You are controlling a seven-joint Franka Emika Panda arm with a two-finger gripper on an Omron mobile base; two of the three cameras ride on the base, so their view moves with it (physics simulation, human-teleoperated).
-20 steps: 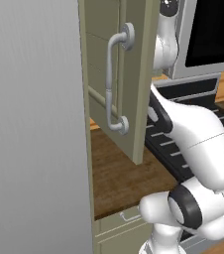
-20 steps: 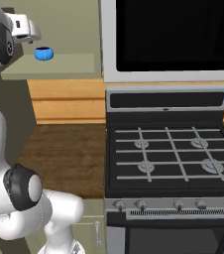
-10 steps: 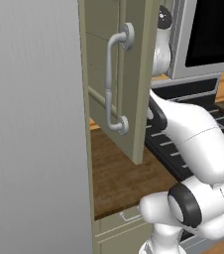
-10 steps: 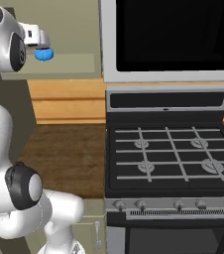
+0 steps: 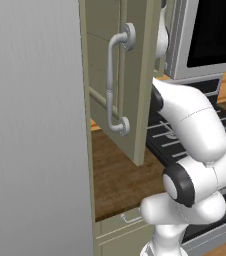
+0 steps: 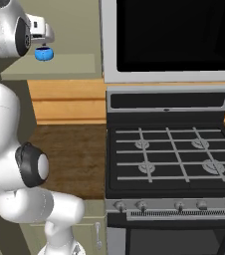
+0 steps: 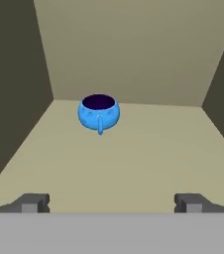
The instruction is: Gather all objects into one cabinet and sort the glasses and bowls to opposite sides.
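Observation:
A small glossy blue mug (image 7: 99, 112) with a dark inside stands upright on the pale green shelf (image 7: 143, 158) of the olive-green cabinet (image 7: 134, 44), toward the back left in the hand view. My gripper (image 7: 111, 203) is open and empty at the shelf's front, well short of the mug. From the right base view the same mug appears on the shelf (image 6: 64, 69) just below my hand (image 6: 37, 31). The cabinet door (image 5: 135, 75) with its long grey bar handle (image 5: 111, 85) stands open. The glasses are out of view.
A black gas stove (image 6: 169, 154) with a dark microwave (image 6: 174, 35) above it stands to the right. A wooden counter (image 6: 74, 149) runs below the cabinet. A tall grey panel (image 5: 35, 125) fills the left side. My arm reaches up past the open door.
My hand has swung right and down toward the shelf, ending at the shelf's front, short of the blue mug. The mug and the door have not moved.

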